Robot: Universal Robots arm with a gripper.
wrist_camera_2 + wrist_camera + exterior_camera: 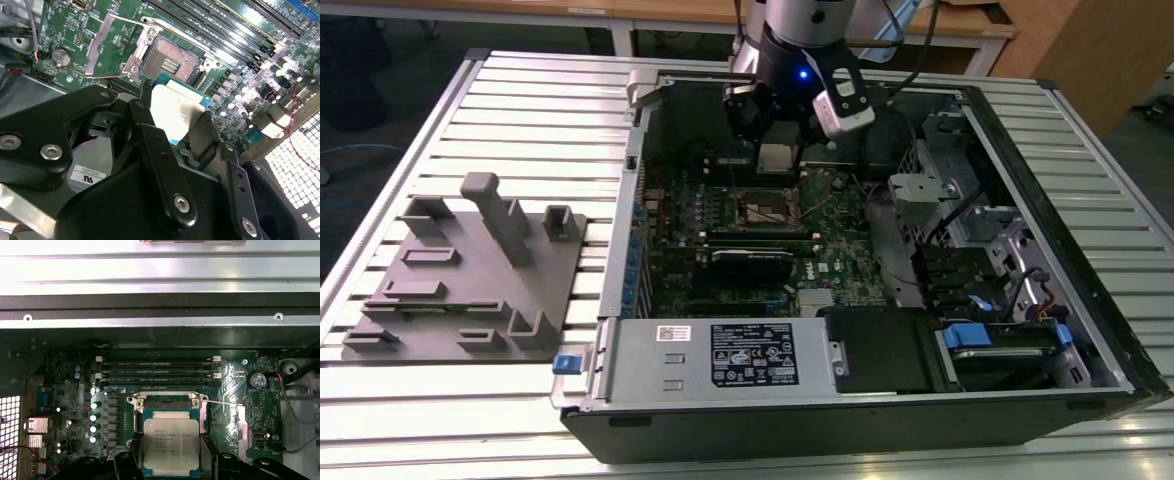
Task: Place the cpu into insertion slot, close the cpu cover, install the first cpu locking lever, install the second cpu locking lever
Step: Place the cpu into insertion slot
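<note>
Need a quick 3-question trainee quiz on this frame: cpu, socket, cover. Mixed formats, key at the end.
1. True or false: the cpu is seated in the insertion slot.
2. Multiple choice: the cpu cover is
A) closed over the insertion slot
B) swung open beside the insertion slot
C) gripped between the fingers
3. Fill in the blank: the gripper is shut on the ____.

Key
1. False. The cpu is held above the board, and the insertion slot's contact field is bare.
2. B
3. cpu
</note>
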